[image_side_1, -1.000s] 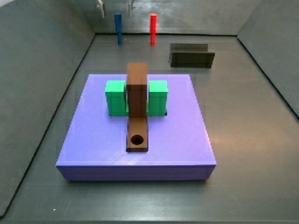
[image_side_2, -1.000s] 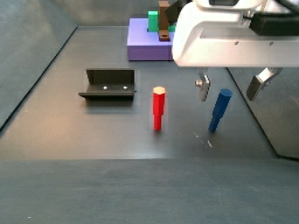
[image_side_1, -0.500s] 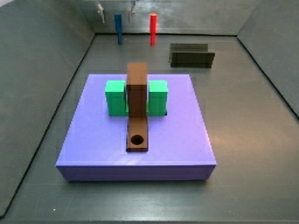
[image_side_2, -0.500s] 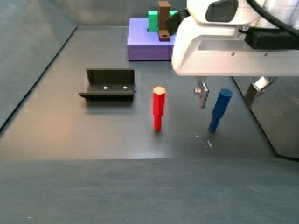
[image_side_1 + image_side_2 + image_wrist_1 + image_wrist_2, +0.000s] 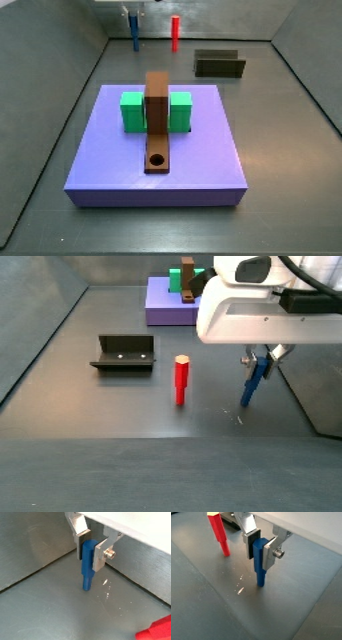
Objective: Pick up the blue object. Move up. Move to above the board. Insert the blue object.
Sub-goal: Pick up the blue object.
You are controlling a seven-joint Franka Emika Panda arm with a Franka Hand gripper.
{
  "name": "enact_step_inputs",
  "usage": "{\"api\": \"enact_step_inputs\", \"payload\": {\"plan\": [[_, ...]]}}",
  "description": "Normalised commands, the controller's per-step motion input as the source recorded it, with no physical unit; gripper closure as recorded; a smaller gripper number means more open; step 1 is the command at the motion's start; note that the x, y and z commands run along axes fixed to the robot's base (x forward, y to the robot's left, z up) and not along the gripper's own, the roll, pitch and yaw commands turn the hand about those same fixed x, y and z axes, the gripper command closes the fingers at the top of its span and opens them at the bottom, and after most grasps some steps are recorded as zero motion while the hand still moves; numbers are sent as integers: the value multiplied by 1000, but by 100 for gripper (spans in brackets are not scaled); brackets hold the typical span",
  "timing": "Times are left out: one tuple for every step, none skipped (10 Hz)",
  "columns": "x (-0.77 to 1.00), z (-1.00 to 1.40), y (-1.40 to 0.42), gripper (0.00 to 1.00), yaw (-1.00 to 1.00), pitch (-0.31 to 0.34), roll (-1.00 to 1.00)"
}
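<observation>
The blue object (image 5: pixel 250 386) is a thin blue rod standing upright on the grey floor, seen far back in a side view (image 5: pixel 134 36). My gripper (image 5: pixel 262 360) is over its upper end. Both wrist views show the silver fingers pressed on either side of the rod's top, the gripper (image 5: pixel 89 558) (image 5: pixel 259 557) shut on the blue object (image 5: pixel 87 579) (image 5: pixel 260 572). The rod's lower end still touches the floor. The board (image 5: pixel 158 120), a narrow brown plank with a round hole at its near end, stands between two green blocks (image 5: pixel 132 112), far from the gripper.
A red rod (image 5: pixel 181 379) (image 5: pixel 218 533) stands beside the blue one. The fixture (image 5: pixel 123 353) (image 5: pixel 219 64) sits on the floor. A purple slab (image 5: pixel 158 175) (image 5: pixel 162 308) carries the green blocks and board. Grey walls enclose the floor.
The fingers, wide apart on both sides of the blue rod earlier, have come together on its top. The rod has stayed in place.
</observation>
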Motion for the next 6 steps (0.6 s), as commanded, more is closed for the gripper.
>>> {"api": "enact_step_inputs", "payload": {"plan": [[0, 0, 0, 100, 0, 0, 0], [0, 0, 0, 100, 0, 0, 0], [0, 0, 0, 100, 0, 0, 0], [0, 0, 0, 100, 0, 0, 0], [0, 0, 0, 100, 0, 0, 0], [0, 0, 0, 100, 0, 0, 0]]}}
